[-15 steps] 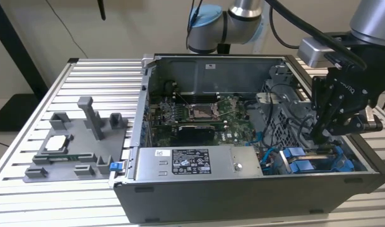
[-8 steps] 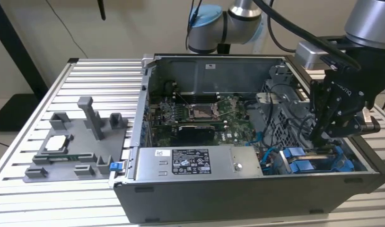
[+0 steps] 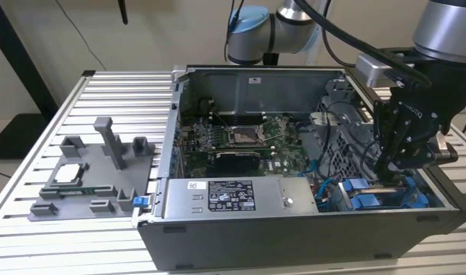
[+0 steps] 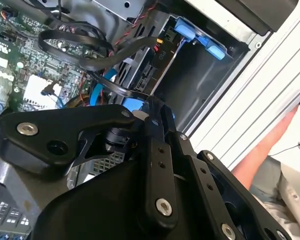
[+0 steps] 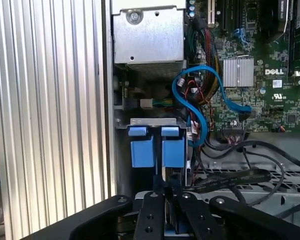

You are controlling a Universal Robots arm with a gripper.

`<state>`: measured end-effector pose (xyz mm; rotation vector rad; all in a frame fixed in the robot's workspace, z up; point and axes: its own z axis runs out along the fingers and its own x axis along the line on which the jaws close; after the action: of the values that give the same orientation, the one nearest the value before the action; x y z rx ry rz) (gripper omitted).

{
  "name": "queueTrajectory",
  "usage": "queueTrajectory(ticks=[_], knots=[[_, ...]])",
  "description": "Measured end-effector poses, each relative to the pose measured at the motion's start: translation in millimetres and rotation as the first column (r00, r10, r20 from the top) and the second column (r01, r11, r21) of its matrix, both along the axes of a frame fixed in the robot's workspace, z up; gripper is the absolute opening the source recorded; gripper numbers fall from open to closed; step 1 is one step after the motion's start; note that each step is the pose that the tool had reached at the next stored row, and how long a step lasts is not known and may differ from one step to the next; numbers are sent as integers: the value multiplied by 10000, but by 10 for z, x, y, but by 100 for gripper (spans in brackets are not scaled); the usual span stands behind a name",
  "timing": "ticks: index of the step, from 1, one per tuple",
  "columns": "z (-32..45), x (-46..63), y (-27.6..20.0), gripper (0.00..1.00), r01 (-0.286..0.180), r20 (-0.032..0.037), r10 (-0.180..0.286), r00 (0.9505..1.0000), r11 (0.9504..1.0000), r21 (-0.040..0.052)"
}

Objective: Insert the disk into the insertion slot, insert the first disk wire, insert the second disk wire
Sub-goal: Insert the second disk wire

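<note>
My gripper (image 3: 390,175) hangs low in the computer case's corner on the exterior view's right, over the insertion slot (image 5: 154,121), a grey metal bay. Two bright blue carrier ends (image 5: 142,149) stand side by side in that bay. The disk's silver body is hidden, so I cannot tell which carrier holds it. In the first wrist view the gripper (image 5: 167,194) has its fingers close together on the end of a flat black disk wire (image 5: 239,176), right behind the blue ends. In the second wrist view the wire (image 4: 90,64) loops down to the gripper (image 4: 152,107).
The open case (image 3: 294,240) lies on a slatted aluminium table (image 3: 118,91). A grey labelled power-supply box (image 3: 241,197) sits beside the bay. A blue cable (image 5: 202,82) and black wires cross near the motherboard (image 3: 241,137). A grey fixture (image 3: 95,172) stands at the left. A person's hand (image 4: 269,160) is near the case.
</note>
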<state>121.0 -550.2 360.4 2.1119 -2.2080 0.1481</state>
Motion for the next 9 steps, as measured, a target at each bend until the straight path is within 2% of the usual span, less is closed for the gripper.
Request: queueTrajectory(ticks=[4,9], knots=[[-19,0,10,0,0,0,0,10000,9999,-133],[-21,0,10,0,0,0,0,10000,9999,-147]])
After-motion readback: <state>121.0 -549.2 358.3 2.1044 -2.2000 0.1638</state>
